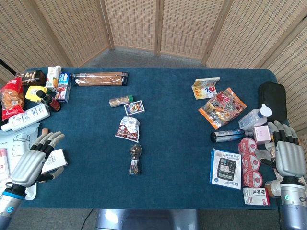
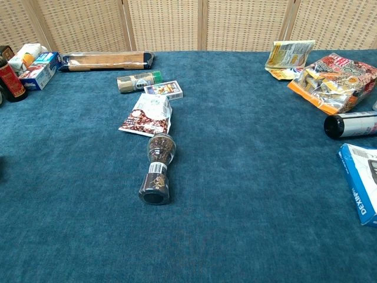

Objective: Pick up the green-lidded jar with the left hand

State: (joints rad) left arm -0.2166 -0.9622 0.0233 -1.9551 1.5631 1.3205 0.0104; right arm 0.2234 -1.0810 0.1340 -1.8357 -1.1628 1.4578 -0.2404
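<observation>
The green-lidded jar (image 1: 121,100) lies on its side on the blue table, left of centre, with its green lid pointing right. In the chest view the jar (image 2: 136,82) lies toward the back, just left of a playing-card box (image 2: 164,89). My left hand (image 1: 33,160) hovers well above the table's near-left corner, fingers apart and holding nothing, well to the left of the jar and nearer to me. My right hand (image 1: 290,155) is at the near-right edge, fingers spread and empty. Neither hand shows in the chest view.
A bean pouch (image 1: 128,129) and a dark grinder (image 1: 135,159) lie in a row in front of the jar. A long brown box (image 1: 100,78) lies behind it. Bottles and cartons (image 1: 53,86) crowd the far left; snack bags (image 1: 222,107) and packets fill the right.
</observation>
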